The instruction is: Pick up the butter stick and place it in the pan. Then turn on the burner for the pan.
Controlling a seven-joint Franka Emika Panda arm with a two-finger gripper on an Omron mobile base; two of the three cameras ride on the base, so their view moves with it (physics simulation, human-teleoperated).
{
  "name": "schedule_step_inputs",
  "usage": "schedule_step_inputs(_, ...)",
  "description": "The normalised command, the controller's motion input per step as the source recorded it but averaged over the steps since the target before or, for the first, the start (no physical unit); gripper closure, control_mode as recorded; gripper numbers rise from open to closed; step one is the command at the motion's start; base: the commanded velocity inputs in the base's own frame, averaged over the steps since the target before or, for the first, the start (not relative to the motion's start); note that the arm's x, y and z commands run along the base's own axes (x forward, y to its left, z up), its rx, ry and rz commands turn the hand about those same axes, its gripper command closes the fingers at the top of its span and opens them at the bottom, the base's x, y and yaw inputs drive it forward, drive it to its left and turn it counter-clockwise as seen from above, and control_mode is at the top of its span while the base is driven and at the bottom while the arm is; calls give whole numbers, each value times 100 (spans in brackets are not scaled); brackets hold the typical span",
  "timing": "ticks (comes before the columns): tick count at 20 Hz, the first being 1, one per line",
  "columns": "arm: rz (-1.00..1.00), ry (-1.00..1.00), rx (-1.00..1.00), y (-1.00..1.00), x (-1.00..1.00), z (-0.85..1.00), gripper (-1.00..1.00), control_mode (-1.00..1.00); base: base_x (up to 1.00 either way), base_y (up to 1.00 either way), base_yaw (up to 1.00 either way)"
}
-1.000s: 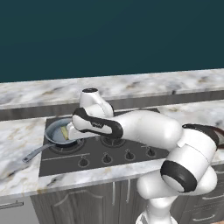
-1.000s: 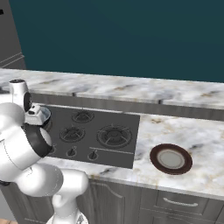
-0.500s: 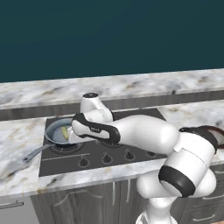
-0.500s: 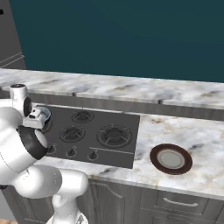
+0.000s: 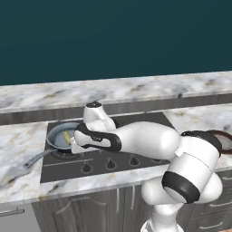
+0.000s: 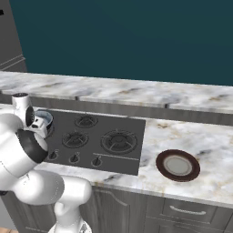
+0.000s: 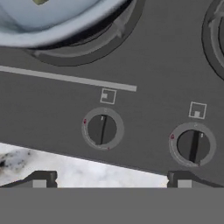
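My claw (image 7: 111, 177) stands wide with nothing between its tips, hanging low over the near edge of the hob (image 7: 144, 65). Looking along it, I see two round control knobs: one knob (image 7: 102, 129) sits just beyond the gap between the tips, and a second knob (image 7: 193, 145) is off to its right, above the right tip. A strip of marble bench (image 7: 83, 168) shows under the left tip. From the left base camera my hand is down at the left front part of the hob (image 5: 108, 149), just right of the pan (image 5: 61, 136), and I cannot see the tips themselves there. The pan sits on the near left burner with its slim handle running out to the near left over the bench (image 5: 18, 145). The butter stick (image 5: 67, 136) lies inside the pan, on its grey-blue floor. In the right base camera a dark-rimmed plate (image 6: 177, 164) rests on the bench, well right of the hob (image 6: 104, 141)
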Motion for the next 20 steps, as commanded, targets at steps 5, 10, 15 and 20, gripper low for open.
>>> schedule_step_inputs(5, 0, 0, 0, 2, 0, -31, -100, -100, 0, 0, 0)
schedule_step_inputs(10, 0, 0, 0, 3, 2, -27, -100, -100, 0, 0, 0)
schedule_step_inputs(15, 0, 0, 0, 13, 0, -14, -100, -100, 0, 0, 0)
schedule_step_inputs(20, 0, 0, 0, 11, 3, -15, -100, -100, 0, 0, 0)
